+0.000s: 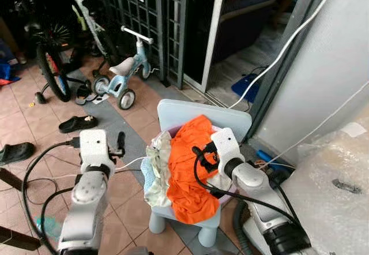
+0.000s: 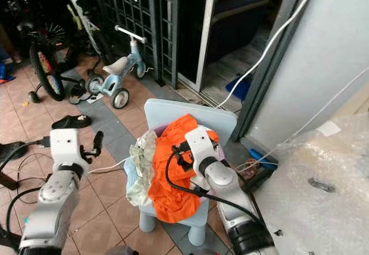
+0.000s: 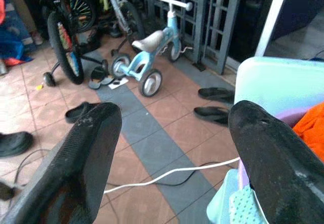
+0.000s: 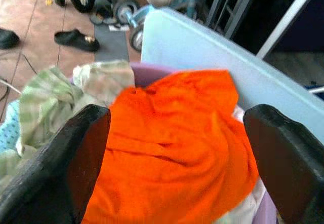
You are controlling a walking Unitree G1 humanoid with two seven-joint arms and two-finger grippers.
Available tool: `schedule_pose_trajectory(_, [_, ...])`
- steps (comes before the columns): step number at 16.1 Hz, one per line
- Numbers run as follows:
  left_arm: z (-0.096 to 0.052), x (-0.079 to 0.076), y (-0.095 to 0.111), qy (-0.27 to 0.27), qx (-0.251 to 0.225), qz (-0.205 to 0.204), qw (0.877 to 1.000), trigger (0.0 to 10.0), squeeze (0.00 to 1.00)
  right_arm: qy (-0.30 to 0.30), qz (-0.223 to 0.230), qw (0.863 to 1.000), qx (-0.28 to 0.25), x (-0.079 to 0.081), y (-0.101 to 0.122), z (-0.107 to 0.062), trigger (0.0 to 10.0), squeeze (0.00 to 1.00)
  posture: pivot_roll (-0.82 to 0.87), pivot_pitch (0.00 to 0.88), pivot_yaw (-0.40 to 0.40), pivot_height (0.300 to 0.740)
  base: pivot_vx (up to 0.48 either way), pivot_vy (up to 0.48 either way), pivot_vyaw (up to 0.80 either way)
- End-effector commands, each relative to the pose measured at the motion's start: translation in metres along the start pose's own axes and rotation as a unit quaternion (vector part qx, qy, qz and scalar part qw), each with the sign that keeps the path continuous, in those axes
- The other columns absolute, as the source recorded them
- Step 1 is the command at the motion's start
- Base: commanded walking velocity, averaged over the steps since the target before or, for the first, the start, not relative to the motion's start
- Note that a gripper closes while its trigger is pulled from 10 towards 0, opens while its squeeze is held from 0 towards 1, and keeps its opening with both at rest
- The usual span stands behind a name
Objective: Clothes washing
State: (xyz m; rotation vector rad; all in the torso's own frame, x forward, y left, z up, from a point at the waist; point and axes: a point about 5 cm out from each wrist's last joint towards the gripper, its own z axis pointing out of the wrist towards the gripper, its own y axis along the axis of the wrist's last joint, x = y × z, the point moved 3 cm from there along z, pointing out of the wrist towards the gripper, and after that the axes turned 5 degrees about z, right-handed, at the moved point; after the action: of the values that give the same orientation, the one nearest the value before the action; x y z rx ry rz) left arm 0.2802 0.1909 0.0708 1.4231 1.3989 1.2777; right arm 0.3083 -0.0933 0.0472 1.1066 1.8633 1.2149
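One orange garment, one pale-blue chair, one balance bike, two tools.

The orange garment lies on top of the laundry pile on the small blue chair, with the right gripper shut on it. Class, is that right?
Not quite. The right gripper is open, its fingers spread apart above the orange garment, as the right wrist view shows. The garment does lie atop the pile on the small blue chair.

A tiled home porch: bicycle, toddler trike (slippers strewn nearby), metal grille.
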Motion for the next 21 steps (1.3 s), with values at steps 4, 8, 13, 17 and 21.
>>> schedule_pose_trajectory(4, [-0.024,0.012,-0.002,0.017,0.008,0.002,1.0,10.0,0.0,-0.001,0.0,0.999,0.048,0.005,-0.014,0.004,10.0,0.0,0.05,0.054,-0.044,0.74,0.0,0.0,0.0])
schedule_pose_trajectory(8, [-0.058,0.02,-0.005,0.031,0.022,0.009,0.999,10.0,0.0,-0.013,-0.02,0.999,0.047,0.003,-0.019,0.006,10.0,0.0,0.12,0.161,-0.115,0.74,0.0,0.0,0.0])
schedule_pose_trajectory(13, [-0.075,-0.004,0.01,-0.031,0.018,0.017,0.999,10.0,0.0,-0.028,-0.039,0.998,0.039,-0.005,-0.002,0.033,10.0,0.0,0.12,0.251,-0.139,0.74,0.0,0.0,0.0])
schedule_pose_trajectory(17, [-0.088,-0.003,0.008,-0.028,0.041,0.022,0.999,10.0,0.0,0.002,-0.015,0.997,0.079,0.018,-0.015,0.049,2.5,0.0,0.15,0.308,-0.179,0.74,0.0,0.0,0.0])
schedule_pose_trajectory(21, [-0.095,0.001,0.004,-0.007,0.064,0.008,0.998,10.0,0.0,0.003,0.038,0.993,0.114,0.036,-0.023,0.056,0.0,0.0,0.17,0.324,-0.205,0.74,0.0,0.0,0.0])
